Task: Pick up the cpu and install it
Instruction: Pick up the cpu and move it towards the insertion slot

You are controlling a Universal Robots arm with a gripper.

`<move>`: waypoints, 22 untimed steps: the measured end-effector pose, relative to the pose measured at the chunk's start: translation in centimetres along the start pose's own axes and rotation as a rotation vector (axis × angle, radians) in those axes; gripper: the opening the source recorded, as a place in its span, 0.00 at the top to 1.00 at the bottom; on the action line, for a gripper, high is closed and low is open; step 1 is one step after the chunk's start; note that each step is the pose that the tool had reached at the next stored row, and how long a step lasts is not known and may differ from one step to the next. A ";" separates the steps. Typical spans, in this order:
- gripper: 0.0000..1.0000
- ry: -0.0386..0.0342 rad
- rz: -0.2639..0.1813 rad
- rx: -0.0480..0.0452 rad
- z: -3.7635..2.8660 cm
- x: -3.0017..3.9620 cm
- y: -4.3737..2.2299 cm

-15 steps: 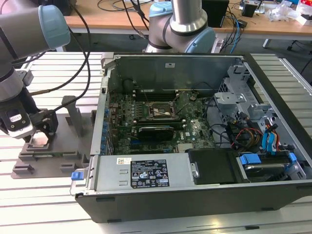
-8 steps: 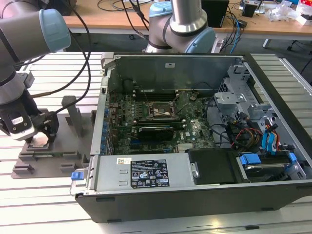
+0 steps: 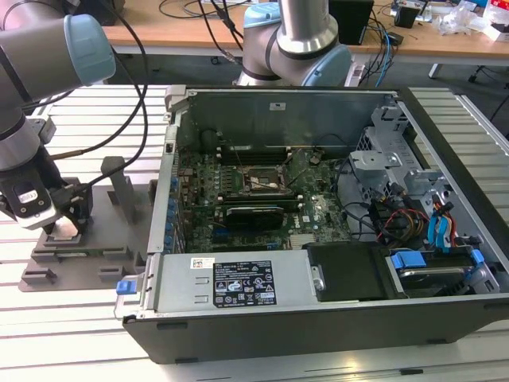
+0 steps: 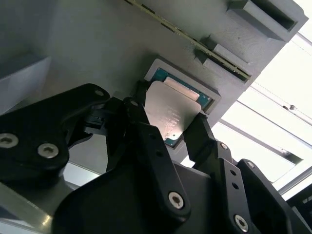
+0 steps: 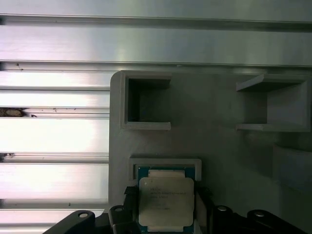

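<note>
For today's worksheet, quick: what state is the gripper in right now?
Gripper: straddling the cpu, which sits in the grey tray; open or closed cannot be told.

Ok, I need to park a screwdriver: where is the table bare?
Bare slats of the table lie in front of the grey tray, at the exterior view's lower left, and in a strip past the computer case at its upper right. Crowded: the tray, where the gripper sits at the cpu.

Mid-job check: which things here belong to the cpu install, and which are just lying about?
In the job: cpu, gripper, grey tray, motherboard socket, computer case.
Lying about: desk cables, blue-tabbed drive bay.
</note>
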State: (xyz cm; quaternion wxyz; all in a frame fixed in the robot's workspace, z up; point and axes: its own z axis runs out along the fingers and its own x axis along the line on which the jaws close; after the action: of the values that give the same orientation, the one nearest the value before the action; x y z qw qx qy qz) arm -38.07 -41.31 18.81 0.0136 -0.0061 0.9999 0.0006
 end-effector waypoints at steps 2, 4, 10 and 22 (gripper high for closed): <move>0.44 0.0001 0.000 0.0000 0.01 0.00 0.00; 0.44 0.0001 0.000 0.0000 0.01 0.00 0.00; 0.44 -0.0014 0.000 -0.0013 0.08 0.37 0.04; 0.44 -0.0002 0.000 -0.0113 -0.54 0.68 0.10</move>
State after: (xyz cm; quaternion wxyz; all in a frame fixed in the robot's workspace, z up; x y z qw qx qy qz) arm -38.76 -41.22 19.33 0.0136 -0.0060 0.9999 0.0063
